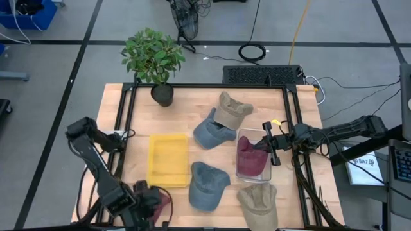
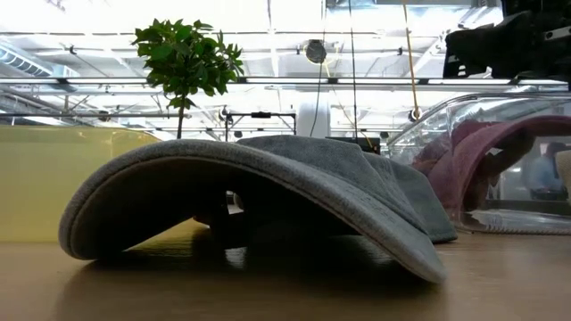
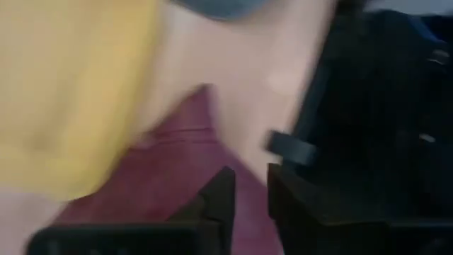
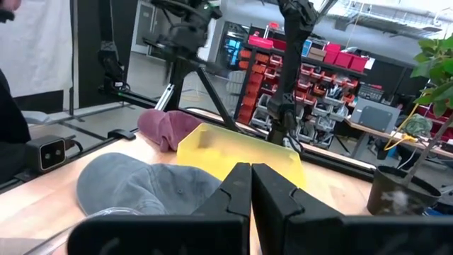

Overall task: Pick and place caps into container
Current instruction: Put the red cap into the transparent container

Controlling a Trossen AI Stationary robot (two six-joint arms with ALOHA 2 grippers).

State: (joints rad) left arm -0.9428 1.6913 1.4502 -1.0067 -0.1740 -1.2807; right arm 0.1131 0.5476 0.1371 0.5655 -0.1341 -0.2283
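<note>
My left gripper is at the table's near left corner, part open above a maroon cap beside the yellow container. My right gripper hovers shut and empty over the clear container, where the second maroon cap lies. On the wood rest two blue-grey caps and two khaki caps. The low view is filled by the near blue-grey cap, which rests on its brim edge. My left gripper has nothing in the narrow gap between its two fingers; the maroon cap lies below them. The view is blurred. The cap spreads out on the table.
A potted plant stands at the table's far left edge. A dark frame rail runs round the tabletop. The yellow container's wall rises beside the near blue-grey cap and the left arm's maroon cap.
</note>
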